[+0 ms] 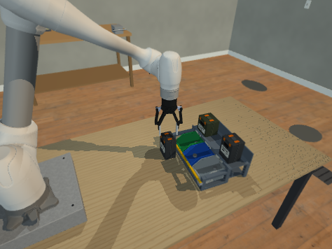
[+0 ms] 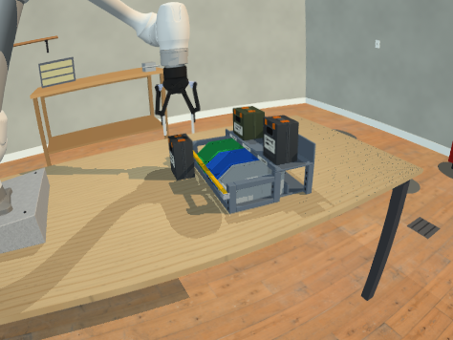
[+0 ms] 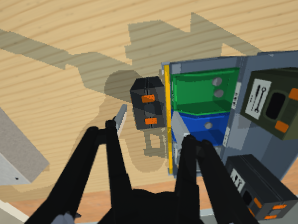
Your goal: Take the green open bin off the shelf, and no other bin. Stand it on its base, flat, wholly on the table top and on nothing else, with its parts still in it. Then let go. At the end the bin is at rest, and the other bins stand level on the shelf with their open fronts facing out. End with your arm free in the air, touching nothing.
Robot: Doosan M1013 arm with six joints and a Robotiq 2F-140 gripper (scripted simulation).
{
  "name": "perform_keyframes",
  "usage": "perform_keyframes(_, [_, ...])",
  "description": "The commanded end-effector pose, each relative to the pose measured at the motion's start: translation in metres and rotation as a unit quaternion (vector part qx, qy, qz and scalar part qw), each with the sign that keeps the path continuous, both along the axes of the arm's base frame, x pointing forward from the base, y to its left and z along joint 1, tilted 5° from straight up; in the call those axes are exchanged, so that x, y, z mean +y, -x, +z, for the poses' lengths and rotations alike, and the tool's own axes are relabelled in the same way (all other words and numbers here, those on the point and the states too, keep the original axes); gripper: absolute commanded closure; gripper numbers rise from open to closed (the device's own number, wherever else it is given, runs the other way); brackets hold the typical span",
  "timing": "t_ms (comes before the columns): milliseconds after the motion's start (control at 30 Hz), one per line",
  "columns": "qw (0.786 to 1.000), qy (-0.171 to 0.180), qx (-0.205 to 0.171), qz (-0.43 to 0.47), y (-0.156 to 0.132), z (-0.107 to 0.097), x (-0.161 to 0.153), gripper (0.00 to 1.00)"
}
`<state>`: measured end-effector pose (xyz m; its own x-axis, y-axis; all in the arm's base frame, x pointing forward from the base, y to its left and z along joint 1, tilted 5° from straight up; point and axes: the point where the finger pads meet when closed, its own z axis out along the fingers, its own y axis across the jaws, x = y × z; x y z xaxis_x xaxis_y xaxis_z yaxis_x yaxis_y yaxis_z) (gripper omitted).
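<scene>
The green open bin [image 1: 189, 139] [image 2: 219, 149] [image 3: 197, 95] sits at the far end of the low shelf [image 2: 232, 201] [image 3: 200, 65], with small grey round parts showing inside it in the wrist view. The blue bin [image 1: 197, 151] [image 2: 235, 159] [image 3: 197, 125] is right beside it, then the grey bin [image 1: 209, 166] [image 2: 248, 172]. A yellow strip [image 1: 189, 164] [image 2: 210, 173] [image 3: 168, 115] runs along the shelf's front. My gripper [image 1: 168, 133] [image 2: 179, 132] [image 3: 149, 114] is open and empty, pointing down above a dark case, beside the green bin. Its fingers touch no bin.
The dark case [image 1: 168, 147] [image 2: 182, 159] [image 3: 148, 110] stands upright on the table top [image 1: 122, 171] [image 2: 119, 229], close in front of the shelf's green end. A dark green case [image 1: 209, 126] [image 2: 248, 125] and a black case [image 1: 232, 150] [image 2: 281, 142] [image 3: 260, 187] stand on the raised rear level.
</scene>
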<state>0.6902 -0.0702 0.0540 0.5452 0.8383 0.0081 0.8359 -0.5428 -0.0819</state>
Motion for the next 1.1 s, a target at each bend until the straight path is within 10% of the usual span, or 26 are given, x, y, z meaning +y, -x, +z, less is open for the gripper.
perform_keyframes(0, [1.0, 0.0, 0.0, 0.0, 0.0, 0.0001, 0.0, 0.43])
perform_keyframes(267, [0.992, -0.008, -0.007, 0.129, 0.0, 0.0001, 0.0, 0.43])
perform_keyframes(1067, [0.992, -0.008, -0.007, 0.129, 0.0, 0.0001, 0.0, 0.43])
